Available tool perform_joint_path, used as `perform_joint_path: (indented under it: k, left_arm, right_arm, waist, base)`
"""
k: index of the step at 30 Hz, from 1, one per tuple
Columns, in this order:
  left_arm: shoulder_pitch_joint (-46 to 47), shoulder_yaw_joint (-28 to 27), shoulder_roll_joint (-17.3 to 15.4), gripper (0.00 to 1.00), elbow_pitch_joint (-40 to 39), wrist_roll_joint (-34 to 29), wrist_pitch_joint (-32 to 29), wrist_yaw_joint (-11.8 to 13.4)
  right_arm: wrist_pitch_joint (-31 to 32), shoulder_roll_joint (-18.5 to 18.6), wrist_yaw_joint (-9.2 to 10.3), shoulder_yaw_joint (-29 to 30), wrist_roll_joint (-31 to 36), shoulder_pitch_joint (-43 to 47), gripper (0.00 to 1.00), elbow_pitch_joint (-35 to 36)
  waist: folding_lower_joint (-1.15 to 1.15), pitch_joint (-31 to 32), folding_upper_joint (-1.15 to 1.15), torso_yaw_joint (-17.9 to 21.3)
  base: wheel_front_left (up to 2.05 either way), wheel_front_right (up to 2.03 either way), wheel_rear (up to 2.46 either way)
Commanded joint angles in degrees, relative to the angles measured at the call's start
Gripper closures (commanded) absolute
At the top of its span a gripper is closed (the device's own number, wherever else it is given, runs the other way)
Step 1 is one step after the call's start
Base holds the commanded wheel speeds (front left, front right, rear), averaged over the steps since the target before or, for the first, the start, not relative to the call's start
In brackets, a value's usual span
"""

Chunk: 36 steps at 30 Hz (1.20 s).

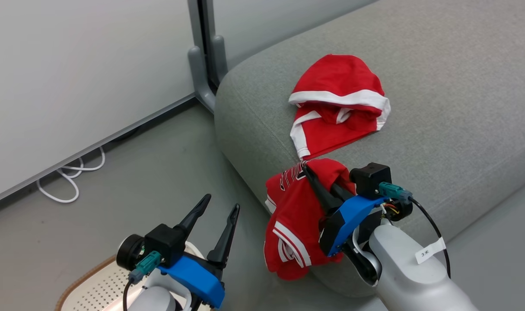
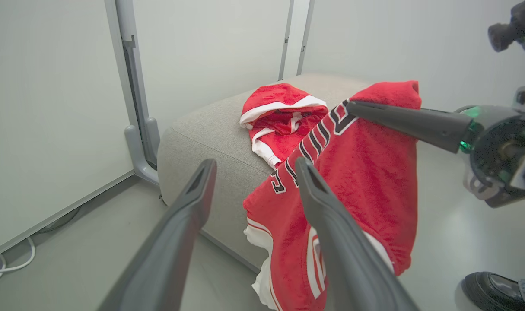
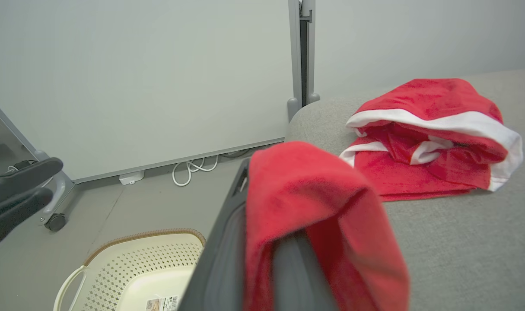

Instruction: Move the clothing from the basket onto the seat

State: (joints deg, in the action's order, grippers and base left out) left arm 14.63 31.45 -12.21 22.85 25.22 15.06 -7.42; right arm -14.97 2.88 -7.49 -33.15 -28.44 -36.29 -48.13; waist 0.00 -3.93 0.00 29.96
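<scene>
One piece of the red clothing (image 1: 338,103) with white trim lies crumpled on the grey seat (image 1: 439,108). My right gripper (image 1: 312,172) is shut on a second red garment (image 1: 292,216) with black-and-white lettering. It hangs over the seat's front corner, draped over the dark fingers (image 3: 223,259). In the left wrist view this held garment (image 2: 361,172) hangs just right of my open left gripper (image 2: 256,164), which holds nothing. The cream basket (image 3: 145,235) stands on the floor under my left gripper (image 1: 222,203), its paper label (image 3: 160,303) showing.
A white partition wall with a grey post (image 1: 206,56) stands left of the seat. White cables (image 1: 72,177) lie along its base on the grey floor. A person's black shoe (image 2: 491,287) is on the floor at the lower right of the left wrist view.
</scene>
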Motion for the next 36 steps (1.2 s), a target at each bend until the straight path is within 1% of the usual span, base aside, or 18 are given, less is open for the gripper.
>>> perform_joint_path:
  k: [1,9,12,18,21,23,27,34,36]
  left_arm:
    - [1.4,0.3,-0.1,0.00,-0.2,0.1,0.2,-0.1]
    - [2.7,1.9,-0.6,0.00,0.3,0.9,0.2,-0.1]
    - [3.2,1.8,-0.9,0.00,0.1,0.9,0.2,-0.1]
    - [4.0,0.6,-1.8,0.00,-1.0,-0.3,0.2,-0.1]
    - [4.7,0.4,-2.5,0.00,-1.7,-1.0,0.2,-0.1]
    - [5.9,0.7,-3.0,0.00,-2.5,-1.5,0.2,-0.1]
    - [8.9,1.9,-4.2,0.00,-4.2,-1.9,0.1,-0.1]
    - [16.9,3.9,-6.4,0.00,-8.8,-3.6,-0.4,-0.1]
    - [18.4,3.8,-7.2,0.00,-9.9,-4.0,-0.7,-0.1]
  right_arm:
    - [-0.3,0.0,-0.01,0.5,0.0,0.7,1.00,0.4]
    - [-0.3,0.0,-0.01,2.5,1.2,1.8,1.00,1.4]
    - [-0.3,0.0,-0.01,3.0,0.1,1.5,1.00,1.9]
    - [-0.1,0.0,-0.01,6.1,-1.6,-4.7,1.00,1.6]
    - [-0.1,0.0,-0.01,9.9,-1.1,-9.5,1.00,0.3]
    - [0.2,0.3,-0.01,13.6,-0.6,-13.3,1.00,-0.4]
    - [1.0,3.4,-0.01,20.6,0.5,-21.3,1.00,-0.8]
    - [4.1,14.1,-0.01,31.3,4.7,-33.1,1.00,0.3]
    - [4.1,16.4,-0.01,34.6,5.7,-35.3,1.00,1.2]
  waist:
    - [0.00,-0.6,0.00,0.9]
    - [0.00,-1.5,0.00,1.2]
    - [0.00,-2.1,0.00,1.2]
    - [0.00,-5.7,0.00,1.0]
    - [0.00,-8.3,0.00,0.2]
    - [0.00,-10.8,0.00,-0.6]
    - [0.00,-16.5,0.00,-2.8]
    - [0.00,-28.0,0.00,-7.9]
    - [0.00,-30.6,0.00,-8.8]
  base:
    - [0.00,0.00,0.00]
    - [0.00,0.00,0.00]
    - [0.00,0.00,0.00]
    - [0.00,0.00,0.00]
    - [0.00,0.00,0.00]
    - [0.00,0.00,0.00]
    - [0.00,0.00,0.00]
    - [0.00,0.00,0.00]
    - [0.00,0.00,0.00]
